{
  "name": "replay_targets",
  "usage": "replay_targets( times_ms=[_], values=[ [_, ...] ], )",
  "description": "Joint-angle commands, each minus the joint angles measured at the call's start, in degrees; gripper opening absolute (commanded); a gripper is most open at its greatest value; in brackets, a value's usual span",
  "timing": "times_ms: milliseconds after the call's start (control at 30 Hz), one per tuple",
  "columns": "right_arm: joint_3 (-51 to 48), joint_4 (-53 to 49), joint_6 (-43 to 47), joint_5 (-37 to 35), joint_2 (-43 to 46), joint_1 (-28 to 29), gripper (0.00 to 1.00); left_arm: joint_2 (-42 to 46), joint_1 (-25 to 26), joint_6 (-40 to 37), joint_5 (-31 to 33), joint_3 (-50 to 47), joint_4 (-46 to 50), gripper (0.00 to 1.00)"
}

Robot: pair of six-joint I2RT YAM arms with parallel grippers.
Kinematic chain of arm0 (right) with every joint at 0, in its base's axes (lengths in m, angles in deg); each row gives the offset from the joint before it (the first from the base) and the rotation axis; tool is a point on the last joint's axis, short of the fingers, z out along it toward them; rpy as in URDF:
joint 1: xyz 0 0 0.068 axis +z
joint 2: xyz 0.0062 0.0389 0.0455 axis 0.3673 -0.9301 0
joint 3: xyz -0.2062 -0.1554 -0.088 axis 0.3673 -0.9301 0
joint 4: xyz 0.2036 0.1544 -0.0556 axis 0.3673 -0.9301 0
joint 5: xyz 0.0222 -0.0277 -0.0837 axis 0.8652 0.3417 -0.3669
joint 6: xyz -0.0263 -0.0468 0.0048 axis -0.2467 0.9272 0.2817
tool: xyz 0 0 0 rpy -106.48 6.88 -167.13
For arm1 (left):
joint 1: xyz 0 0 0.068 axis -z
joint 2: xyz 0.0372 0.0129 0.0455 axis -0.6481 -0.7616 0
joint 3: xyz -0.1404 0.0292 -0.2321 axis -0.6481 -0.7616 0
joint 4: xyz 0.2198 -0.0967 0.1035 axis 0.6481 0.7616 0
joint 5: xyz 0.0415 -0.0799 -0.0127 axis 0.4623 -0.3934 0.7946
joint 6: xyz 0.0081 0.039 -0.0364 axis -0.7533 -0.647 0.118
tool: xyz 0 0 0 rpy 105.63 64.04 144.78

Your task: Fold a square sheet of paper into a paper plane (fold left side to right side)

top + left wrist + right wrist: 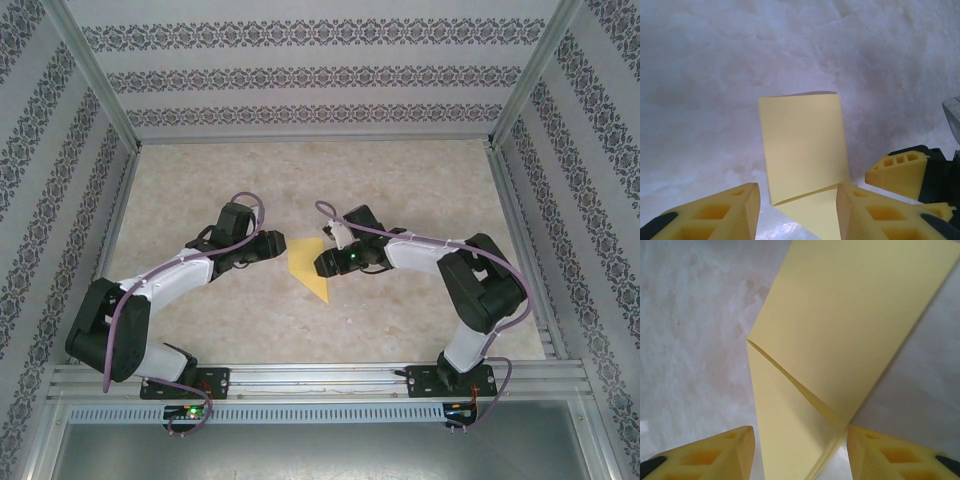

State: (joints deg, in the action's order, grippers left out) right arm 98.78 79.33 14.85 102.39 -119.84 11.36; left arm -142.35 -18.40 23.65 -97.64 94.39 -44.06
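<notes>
The sheet of paper (310,272) is folded over, one flap lifting, mid-frame on the counter (200,200) between both arms. Left fingers (715,215) and right fingers (715,455) are spread, pinching nothing. No dart shape yet, so I'd guess most folds are left.

I look down on a desk (180,200) with a mottled beige, stone-like surface. Three walls enclose it: back wall (320,75), left wall (40,180), right wall (600,180), each white with dark floral bands. Silver metal posts (95,75) rise at the back corners. A grooved aluminium rail (320,378) spans the near edge, with a slotted strip (330,412) just beside it.
</notes>
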Motion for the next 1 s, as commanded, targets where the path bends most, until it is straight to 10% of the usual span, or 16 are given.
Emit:
replay_targets(
  times_ms=[0,333,567,967],
  values=[
    [1.8,0.7,1.9,0.8,-1.8,0.7,0.51,1.3,-0.6,-2.0,1.6,-0.8,3.2,0.44],
    [1.2,0.9,1.3,2.1,-1.5,1.4,0.38,0.5,-1.4,-1.5,0.6,-0.9,2.9,0.47],
    [-0.5,0.8,0.4,2.3,2.3,0.8,0.02,-0.2,-3.3,0.6,-3.9,-1.2,-0.9,0.53],
    [-7.1,9.6,-5.0,5.0,9.7,-1.9,0.0,-10.9,-5.4,5.6,-17.7,2.6,-8.7,0.56]
  ],
)
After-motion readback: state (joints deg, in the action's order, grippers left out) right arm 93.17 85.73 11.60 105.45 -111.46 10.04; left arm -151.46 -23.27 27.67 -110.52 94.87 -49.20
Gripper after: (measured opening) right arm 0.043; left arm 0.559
